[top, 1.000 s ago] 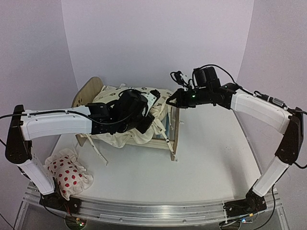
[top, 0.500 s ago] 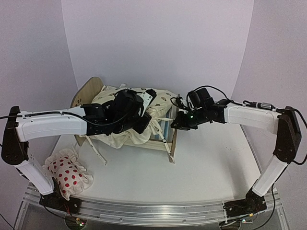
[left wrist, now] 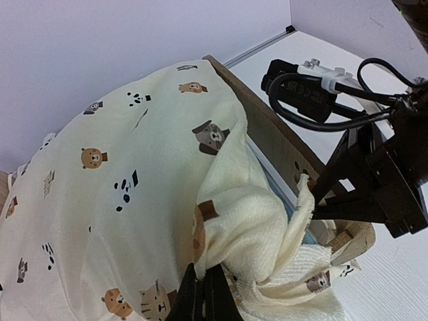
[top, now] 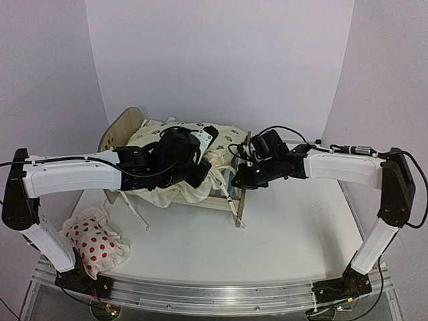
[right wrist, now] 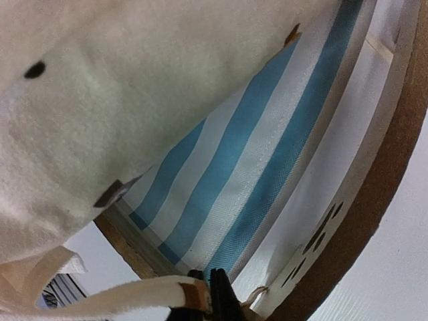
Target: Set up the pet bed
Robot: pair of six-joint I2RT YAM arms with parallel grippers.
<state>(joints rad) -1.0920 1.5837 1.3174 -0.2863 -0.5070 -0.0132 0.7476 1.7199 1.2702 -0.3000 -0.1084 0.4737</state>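
White table (top: 294, 221) under pale lilac walls. Pet bed (top: 241, 208) standing on it, left of centre and toward the back; rounded headboard (top: 122, 127) at far left, flat footboard (left wrist: 281, 144) at right, near mid-table. Blue-and-white striped base (right wrist: 247, 154) exposed at the footboard end only, seen in the right wrist view below a raised cloth edge. Cream animal-print cushion (left wrist: 120, 167) heaped over the rest of the bed, bulging above the side rails and hanging over the near rail; corner by the footboard folded upward, plain terry underside showing. Left claw (left wrist: 200, 281) over the near side of the bed, fingers pressed together, pinching a fold of that upturned corner. Right claw (right wrist: 207, 281) at the footboard, just above the striped base, fingers pressed together on the end of a cushion tie (right wrist: 114, 294), the strap leading off to the left in the right wrist view. Both claws near each other at the foot end; cannot tell whether touching. Further ties (top: 137, 215) dangling from the cushion to the table in front of the near rail. Small white pillow (top: 93, 241) with red spots lying on the table at the near left corner, well apart from the bed, beside the left arm's base.
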